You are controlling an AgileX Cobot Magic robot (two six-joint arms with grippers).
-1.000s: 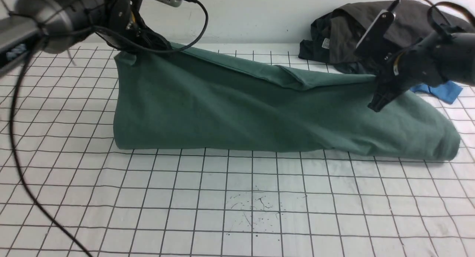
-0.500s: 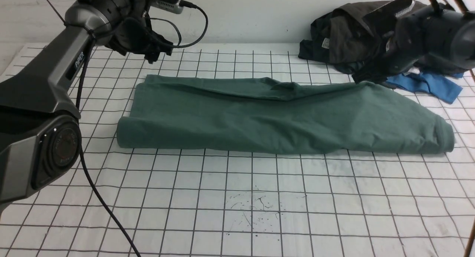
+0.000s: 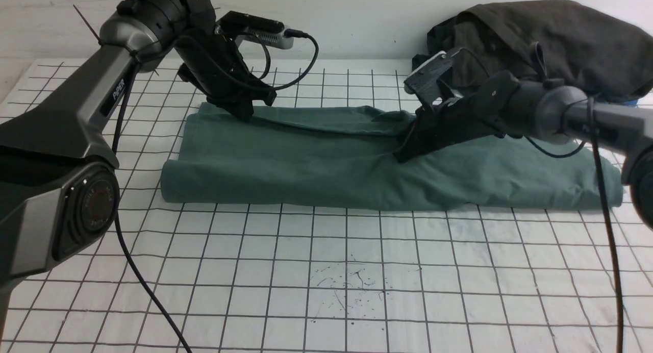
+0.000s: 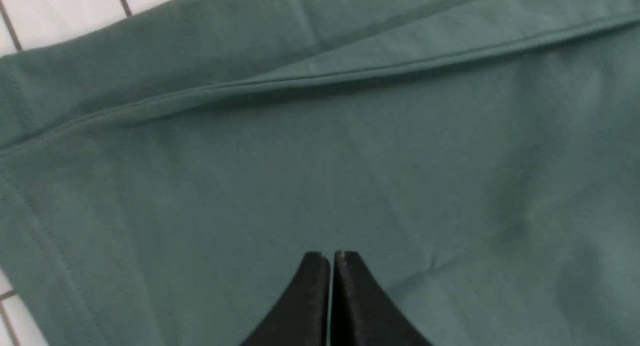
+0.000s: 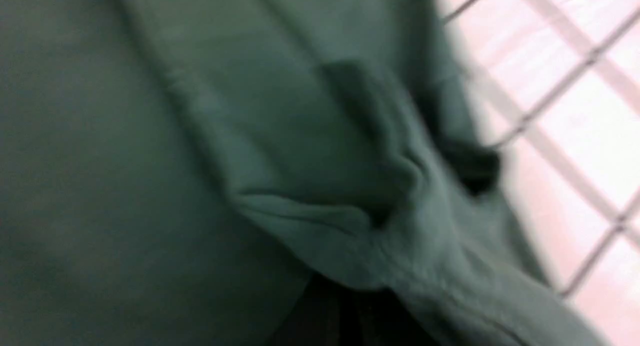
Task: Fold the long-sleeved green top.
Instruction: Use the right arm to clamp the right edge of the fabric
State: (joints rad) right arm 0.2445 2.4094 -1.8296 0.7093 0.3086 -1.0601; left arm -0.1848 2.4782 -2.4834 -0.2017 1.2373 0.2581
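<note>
The green long-sleeved top [image 3: 331, 169] lies flat in a long folded strip across the middle of the grid mat. My left gripper [image 3: 246, 114] is shut and empty, its tips above the top's left part. In the left wrist view the shut tips [image 4: 330, 257] hover over plain green cloth [image 4: 350, 161] near a seam. My right gripper [image 3: 402, 156] rests on the top's middle, by a bunched fold. The right wrist view is blurred. There the dark fingers [image 5: 350, 306] form one narrow wedge, with their tips under a fold of the cloth [image 5: 320, 236].
A pile of dark grey garments [image 3: 535, 42] sits at the back right against the wall, with a sliver of blue garment [image 3: 632, 102] behind my right arm. The left arm's cable [image 3: 137, 281] trails over the white grid mat [image 3: 326, 271].
Both grippers let go of the top's raised far edge and it dropped flat. The left gripper then came down to hover above the top's left part. The right gripper swung left to the top's middle.
</note>
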